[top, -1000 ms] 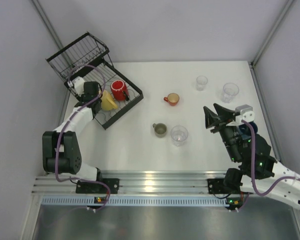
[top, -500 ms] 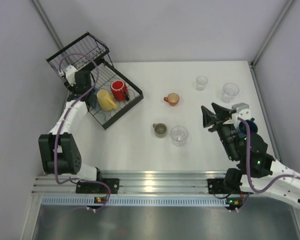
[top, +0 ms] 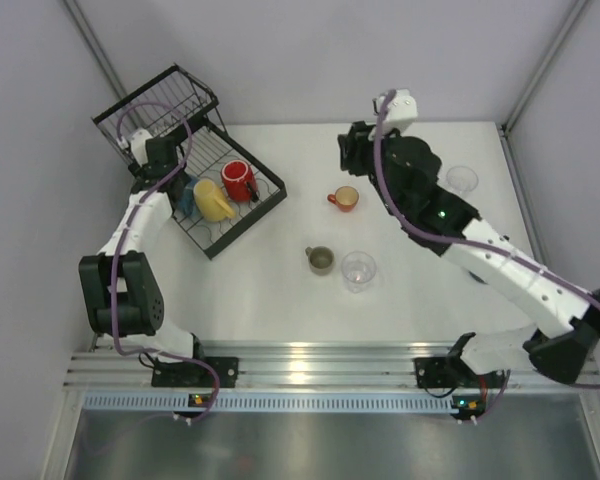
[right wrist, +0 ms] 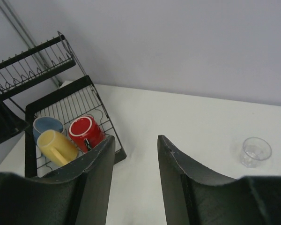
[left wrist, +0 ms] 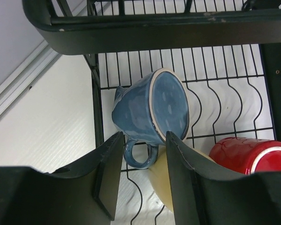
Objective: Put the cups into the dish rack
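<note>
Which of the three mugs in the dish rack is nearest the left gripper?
The blue mug, just beyond the open left gripper; the yellow mug and red mug lie farther away.

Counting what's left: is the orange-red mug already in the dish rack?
No, the orange-red mug stands on the table right of the dish rack, outside its wires.

A white table (top: 280, 300) stands inside a booth of plain pale grey walls (top: 310, 50). Thin metal posts (top: 92, 45) rise at the two far corners. A silver aluminium rail (top: 310, 362) edges the near side, with a dull grey metal sheet (top: 310, 445) below it. The light is soft and even.
</note>
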`<control>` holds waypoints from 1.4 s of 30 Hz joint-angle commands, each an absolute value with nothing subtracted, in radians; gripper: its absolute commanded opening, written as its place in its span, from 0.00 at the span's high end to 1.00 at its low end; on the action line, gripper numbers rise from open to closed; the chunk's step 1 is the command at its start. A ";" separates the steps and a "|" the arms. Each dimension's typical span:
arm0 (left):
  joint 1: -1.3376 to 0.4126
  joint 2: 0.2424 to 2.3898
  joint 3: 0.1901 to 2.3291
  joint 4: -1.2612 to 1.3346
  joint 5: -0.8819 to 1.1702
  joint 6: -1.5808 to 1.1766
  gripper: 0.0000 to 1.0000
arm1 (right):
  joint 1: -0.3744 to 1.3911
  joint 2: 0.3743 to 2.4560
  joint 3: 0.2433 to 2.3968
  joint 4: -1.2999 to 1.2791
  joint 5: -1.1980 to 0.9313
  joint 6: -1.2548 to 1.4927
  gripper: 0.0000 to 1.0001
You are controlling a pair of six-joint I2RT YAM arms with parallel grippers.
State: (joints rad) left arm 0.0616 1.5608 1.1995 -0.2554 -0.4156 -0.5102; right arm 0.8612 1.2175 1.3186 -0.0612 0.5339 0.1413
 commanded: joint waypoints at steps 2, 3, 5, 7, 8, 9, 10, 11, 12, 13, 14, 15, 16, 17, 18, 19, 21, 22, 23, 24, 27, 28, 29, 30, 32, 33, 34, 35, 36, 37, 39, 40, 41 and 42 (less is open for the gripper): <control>0.081 1.563 1.249 -0.261 -0.391 -0.517 0.53 | 0.822 1.455 1.561 -0.170 0.316 0.261 0.58; 0.083 1.565 1.250 -0.261 -0.388 -0.522 0.52 | 0.822 1.498 1.598 -0.176 0.304 0.276 0.58; 0.087 1.569 1.247 -0.261 -0.379 -0.534 0.52 | 0.822 1.618 1.695 -0.192 0.273 0.290 0.58; 0.089 1.575 1.244 -0.258 -0.364 -0.546 0.52 | 0.822 1.725 1.767 -0.193 0.262 0.299 0.58; 0.089 1.578 1.244 -0.259 -0.361 -0.551 0.52 | 0.822 1.759 1.785 -0.184 0.264 0.302 0.59; 0.089 1.589 1.246 -0.258 -0.351 -0.555 0.52 | 0.821 1.816 1.798 -0.172 0.264 0.301 0.59; 0.089 1.597 1.247 -0.258 -0.347 -0.554 0.52 | 0.821 1.842 1.815 -0.163 0.264 0.299 0.59; 0.089 1.603 1.249 -0.256 -0.345 -0.552 0.52 | 0.818 1.867 1.818 -0.141 0.264 0.301 0.59; 0.089 1.612 1.250 -0.258 -0.347 -0.554 0.51 | 0.818 1.909 1.822 -0.132 0.261 0.311 0.59; 0.089 1.617 1.250 -0.258 -0.353 -0.554 0.50 | 0.815 1.931 1.828 -0.124 0.255 0.319 0.59; 0.087 1.617 1.250 -0.256 -0.357 -0.552 0.50 | 0.808 1.950 1.830 -0.105 0.235 0.342 0.60; 0.089 1.620 1.252 -0.253 -0.362 -0.548 0.49 | 0.807 1.986 1.835 -0.094 0.224 0.354 0.60; 0.090 1.621 1.252 -0.250 -0.361 -0.546 0.48 | 0.807 2.006 1.841 -0.083 0.213 0.365 0.60; 0.095 1.623 1.252 -0.245 -0.359 -0.545 0.48 | 0.807 2.028 1.848 -0.072 0.193 0.380 0.61; 0.097 1.624 1.255 -0.244 -0.357 -0.546 0.48 | 0.807 2.069 1.859 -0.061 0.183 0.390 0.61; 0.100 1.629 1.253 -0.236 -0.351 -0.548 0.47 | 0.807 2.092 1.890 -0.063 0.175 0.397 0.61; 0.107 1.637 1.258 -0.229 -0.347 -0.551 0.46 | 0.807 2.152 1.936 -0.074 0.173 0.411 0.62; 0.109 1.650 1.261 -0.224 -0.342 -0.552 0.46 | 0.807 2.169 1.947 -0.078 0.176 0.413 0.62; 0.109 1.655 1.270 -0.225 -0.331 -0.557 0.45 | 0.807 2.193 1.956 -0.083 0.190 0.416 0.62; 0.109 1.663 1.273 -0.225 -0.325 -0.558 0.45 | 0.805 2.198 1.962 -0.084 0.195 0.416 0.63; 0.109 1.678 1.272 -0.199 -0.302 -0.561 0.44 | 0.802 2.197 1.935 -0.061 0.230 0.407 0.63; 0.109 1.681 1.270 -0.193 -0.302 -0.564 0.44 | 0.798 2.195 1.928 -0.054 0.235 0.407 0.63; 0.110 1.693 1.273 -0.190 -0.302 -0.566 0.43 | 0.795 2.194 1.925 -0.049 0.236 0.403 0.62; 0.110 1.701 1.276 -0.186 -0.298 -0.568 0.43 | 0.790 2.194 1.922 -0.049 0.238 0.403 0.62; 0.109 1.729 1.292 -0.187 -0.291 -0.566 0.43 | 0.775 2.194 1.921 -0.052 0.236 0.393 0.62; 0.110 1.733 1.295 -0.186 -0.294 -0.568 0.43 | 0.770 2.194 1.914 -0.051 0.236 0.391 0.62; 0.110 1.739 1.295 -0.187 -0.299 -0.568 0.43 | 0.761 2.194 1.913 -0.051 0.235 0.390 0.62; 0.110 1.741 1.298 -0.187 -0.305 -0.568 0.43 | 0.756 2.195 1.910 -0.048 0.224 0.387 0.62; 0.110 1.743 1.296 -0.187 -0.313 -0.568 0.43 | 0.752 2.201 1.910 -0.049 0.218 0.385 0.61; 0.109 1.746 1.296 -0.187 -0.316 -0.568 0.44 | 0.749 2.207 1.911 -0.049 0.213 0.382 0.62; 0.109 1.749 1.298 -0.187 -0.316 -0.571 0.45 | 0.741 2.223 1.916 -0.057 0.206 0.379 0.62; 0.112 1.752 1.298 -0.187 -0.311 -0.569 0.45 | 0.736 2.226 1.914 -0.058 0.204 0.379 0.62; 0.110 1.755 1.301 -0.187 -0.311 -0.571 0.46 | 0.735 2.230 1.914 -0.060 0.193 0.380 0.62; 0.110 1.753 1.299 -0.187 -0.310 -0.571 0.47 | 0.733 2.236 1.914 -0.061 0.187 0.385 0.62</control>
